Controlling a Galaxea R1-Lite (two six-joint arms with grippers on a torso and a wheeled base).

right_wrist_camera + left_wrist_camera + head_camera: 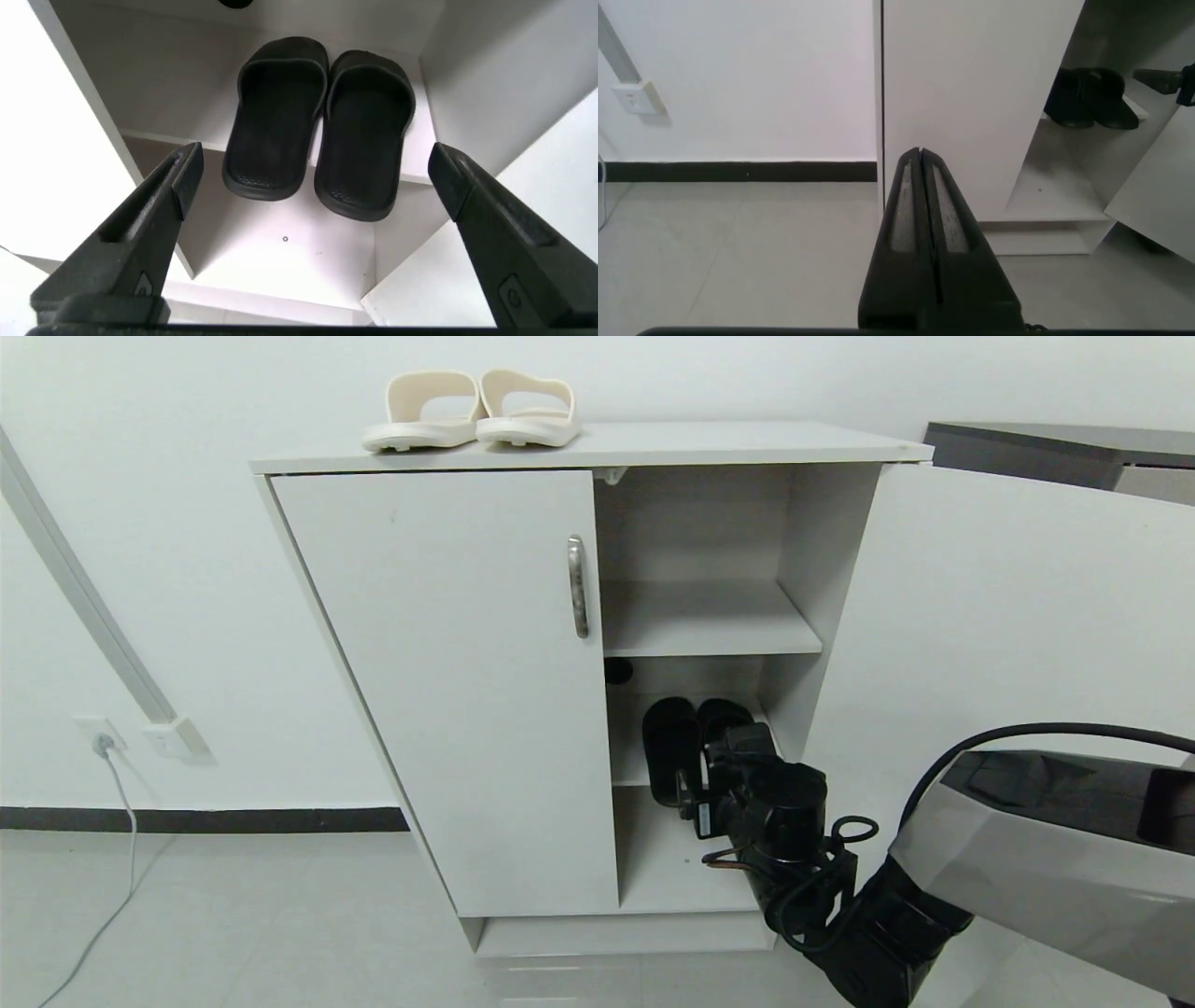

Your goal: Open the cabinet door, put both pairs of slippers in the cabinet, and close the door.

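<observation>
Cabinet [747, 443]: the right door [980, 616] stands swung wide open. The left door [448, 691] is closed, with its handle [578, 586] upright.

Black slippers [280, 121]: the pair lies side by side and touching on the middle shelf [187, 112] of the right compartment. Their long axes run near to far. The strapped toe ends point to the back of the cabinet and the heels overhang the shelf's near edge.

Right hand [315, 163]: its fingers are spread wide apart and hold nothing. It sits just in front of the black slippers, and the pair lies in line with the gap between the fingers, not touching them.

Cream slippers [471, 429]: the pair rests side by side on the cabinet top, toward its left. Their long axes run near to far, with the near ends at the front edge.

Left hand [920, 159]: its fingers are pressed together and empty. It is low before the closed left door, well apart from both pairs.
</observation>
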